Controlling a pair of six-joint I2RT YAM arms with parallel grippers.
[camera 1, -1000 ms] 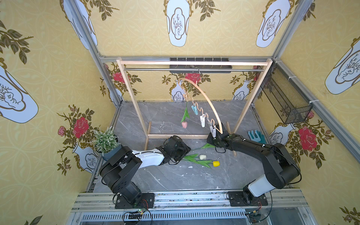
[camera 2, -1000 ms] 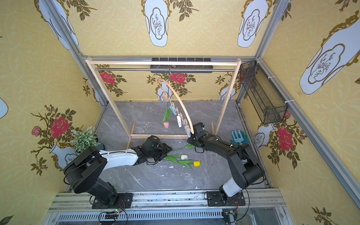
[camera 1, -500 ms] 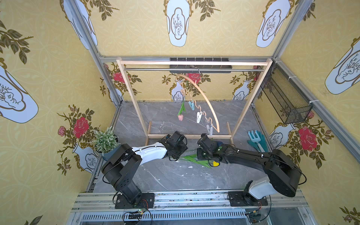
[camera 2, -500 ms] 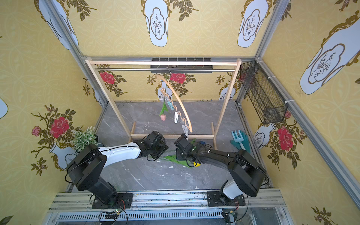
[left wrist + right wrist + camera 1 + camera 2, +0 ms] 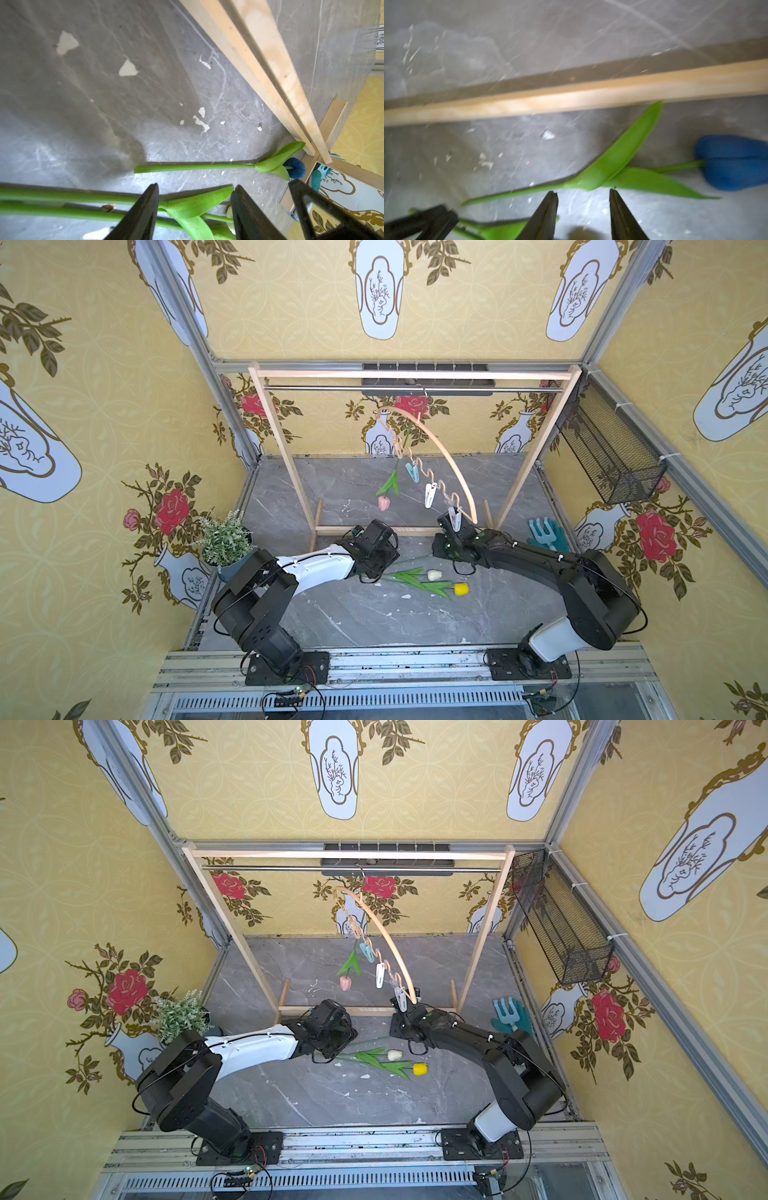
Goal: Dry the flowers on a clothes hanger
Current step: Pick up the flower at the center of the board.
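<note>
The pink flower [image 5: 383, 502] hangs on the hanger [image 5: 446, 452] at twelve o'clock; three flowers [image 5: 411, 575] lie unhung on the table [image 5: 374, 614], with the left pincer [image 5: 195, 207] and right pincer [image 5: 583, 212] parted and empty.

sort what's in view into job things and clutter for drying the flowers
Job: pink artificial tulip, cream-white tulip, yellow tulip, blue tulip, thin light-wood arched hanger with pastel pegs.
Lying about: leafy green potted plant, teal garden fork, black wire-mesh basket.

A hanger [image 5: 441, 444] hangs from the rail of a rack [image 5: 286, 456] on the far tabletop [image 5: 374, 614], one tulip [image 5: 384, 502] pegged to it head down. Three more tulips [image 5: 434, 574] lie just near of the rack's base, with a potted plant [image 5: 224, 537] at left and a hand fork [image 5: 542, 531] at right.
</note>
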